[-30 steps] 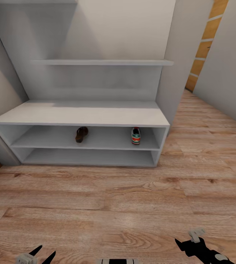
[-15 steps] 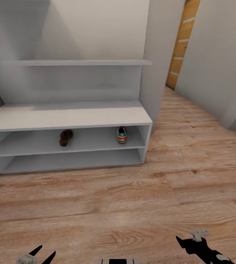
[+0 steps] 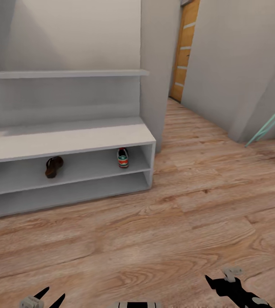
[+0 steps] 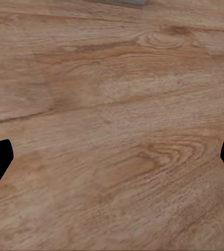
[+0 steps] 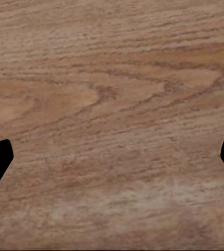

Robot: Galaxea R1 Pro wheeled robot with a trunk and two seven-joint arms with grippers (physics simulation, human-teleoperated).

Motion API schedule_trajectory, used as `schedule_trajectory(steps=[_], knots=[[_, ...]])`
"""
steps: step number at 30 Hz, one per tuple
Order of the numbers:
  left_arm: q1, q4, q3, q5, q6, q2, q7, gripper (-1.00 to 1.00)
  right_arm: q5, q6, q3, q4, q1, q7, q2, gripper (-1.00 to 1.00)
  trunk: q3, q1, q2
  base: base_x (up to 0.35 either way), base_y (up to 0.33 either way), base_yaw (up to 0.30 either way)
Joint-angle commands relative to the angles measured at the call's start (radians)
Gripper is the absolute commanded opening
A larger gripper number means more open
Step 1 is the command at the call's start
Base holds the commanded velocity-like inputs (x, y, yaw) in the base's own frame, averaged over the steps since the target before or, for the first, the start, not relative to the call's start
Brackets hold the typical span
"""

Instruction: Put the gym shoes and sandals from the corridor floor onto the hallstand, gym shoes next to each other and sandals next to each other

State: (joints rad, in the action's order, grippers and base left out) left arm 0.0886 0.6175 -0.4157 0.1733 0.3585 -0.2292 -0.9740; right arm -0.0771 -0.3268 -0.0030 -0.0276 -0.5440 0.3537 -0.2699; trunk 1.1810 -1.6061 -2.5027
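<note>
The pale grey hallstand stands at the left of the head view, with a low bench, two open shelves and a wall shelf above. On its upper open shelf lie one dark brown sandal and, well apart to its right, one gym shoe with its heel towards me. The corridor floor of light wood planks spreads in front. My left gripper and right gripper hang low at the near edge, both open and holding nothing. In the wrist views, the left gripper and right gripper face bare planks.
A grey wall pillar ends the hallstand on the right. Behind it the corridor runs back to an orange wooden door. Teal slanted legs of some frame stand by the right wall.
The camera has swung to the right, so the hallstand has slid left in the picture and the teal legs have come into view. Both grippers keep their pose.
</note>
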Motion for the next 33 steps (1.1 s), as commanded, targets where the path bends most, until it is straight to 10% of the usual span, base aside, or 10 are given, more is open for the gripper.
schedule_trajectory(steps=[1,33], knots=[[0.000,-0.004,-0.002,0.003,0.004,0.000,-0.005,1.00,-0.008,-0.001,0.000,0.002,-0.001,0.007,0.000,1.00,0.001,0.000,0.000,0.000,0.000,-0.300],[0.000,-0.010,-0.003,0.003,0.004,-0.001,-0.005,1.00,-0.009,-0.001,0.000,0.002,0.001,0.007,0.000,1.00,0.001,0.000,0.000,0.000,0.000,-0.300]])
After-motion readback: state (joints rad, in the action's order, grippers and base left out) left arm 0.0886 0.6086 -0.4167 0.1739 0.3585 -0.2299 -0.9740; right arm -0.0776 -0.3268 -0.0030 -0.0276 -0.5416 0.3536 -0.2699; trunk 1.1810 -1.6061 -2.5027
